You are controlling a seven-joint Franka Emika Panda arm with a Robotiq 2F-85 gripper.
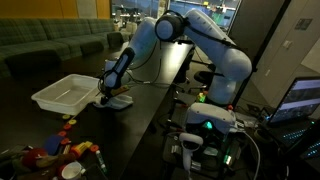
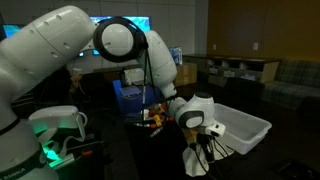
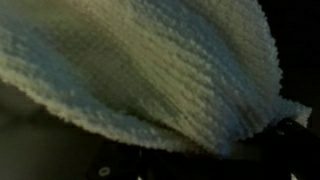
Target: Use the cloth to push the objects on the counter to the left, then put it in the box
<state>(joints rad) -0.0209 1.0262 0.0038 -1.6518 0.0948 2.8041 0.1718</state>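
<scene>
Cloth [image 3: 150, 70] filled the wrist view, pressed right against the jaws; couldn't tell if they were open or clamped on it. Box [image 1: 68, 95] sat left, gripper [image 1: 107, 93] just beside it, low over counter [image 1: 150, 110].

One cloth [image 3: 150, 70], one white box [image 1: 66, 93], several small objects [image 1: 75, 150].

Office lounge — sofa [image 1: 45, 42], monitor [image 1: 300, 98], dark counter [image 1: 150, 95]
</scene>
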